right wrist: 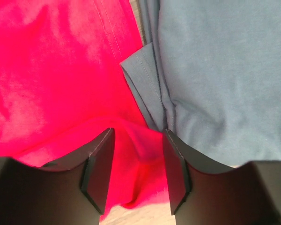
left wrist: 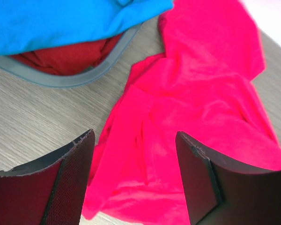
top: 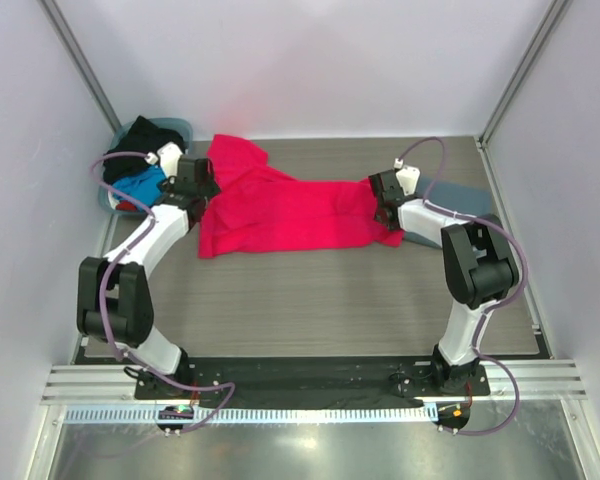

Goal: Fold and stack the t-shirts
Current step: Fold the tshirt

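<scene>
The red-pink t-shirt (top: pixel 290 212) lies crumpled and stretched across the back of the table. My left gripper (top: pixel 205 188) is at its left end. In the left wrist view the left gripper (left wrist: pixel 133 136) is open wide just above the pink cloth (left wrist: pixel 196 108). My right gripper (top: pixel 383 207) is at the shirt's right end. In the right wrist view the right gripper (right wrist: pixel 138 133) is open and straddles a raised fold of pink cloth (right wrist: pixel 51 70). The slate grey-blue t-shirt (right wrist: pixel 225 70) (top: pixel 460 192) lies flat beside it, under the right arm.
A grey basket (top: pixel 110 200) stands at the back left, its rim (left wrist: pixel 70 80) close to my left gripper. It holds a black shirt (top: pixel 150 135), a bright blue shirt (left wrist: pixel 61 23) and a red shirt (left wrist: pixel 65 56). Walls enclose the table.
</scene>
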You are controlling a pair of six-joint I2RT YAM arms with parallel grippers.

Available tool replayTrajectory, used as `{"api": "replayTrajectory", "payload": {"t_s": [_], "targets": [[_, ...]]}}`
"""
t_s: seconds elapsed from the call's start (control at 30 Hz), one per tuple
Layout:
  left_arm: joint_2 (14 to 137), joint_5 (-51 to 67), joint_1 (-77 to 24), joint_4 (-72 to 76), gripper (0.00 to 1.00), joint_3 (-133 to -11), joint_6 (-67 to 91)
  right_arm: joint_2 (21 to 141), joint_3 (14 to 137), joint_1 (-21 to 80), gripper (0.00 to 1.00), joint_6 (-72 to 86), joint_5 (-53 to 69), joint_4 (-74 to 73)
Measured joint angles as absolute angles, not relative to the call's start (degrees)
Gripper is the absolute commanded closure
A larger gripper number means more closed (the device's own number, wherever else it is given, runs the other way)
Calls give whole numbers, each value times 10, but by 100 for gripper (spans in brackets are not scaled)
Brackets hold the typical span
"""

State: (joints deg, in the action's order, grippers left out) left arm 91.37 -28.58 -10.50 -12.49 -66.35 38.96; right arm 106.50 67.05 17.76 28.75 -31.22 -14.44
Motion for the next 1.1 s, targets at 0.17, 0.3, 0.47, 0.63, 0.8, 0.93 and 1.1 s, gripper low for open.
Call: {"api": "replayTrajectory", "payload": {"t_s": [0.17,0.3,0.47,0.63,0.8,0.93,1.1], "targets": [[849,-282,-112,-131,24,-652,399,1008,649,174,42,289,-311,-141],[757,-275,-139,-130,17,-625,415,953,633,154,41,295,-293,-119],[682,-203,-170,-96,9,-537,447,947,619,111,55,309,-245,-81],[671,-140,-216,-79,9,-434,449,981,617,85,77,323,-205,-48],[615,-109,-238,-61,9,-385,436,1030,618,82,80,329,-175,-18],[567,-107,-245,-22,8,-385,429,1059,618,80,80,334,-168,-6],[571,-103,-246,0,9,-385,428,1065,618,65,80,345,-165,-4]]}}
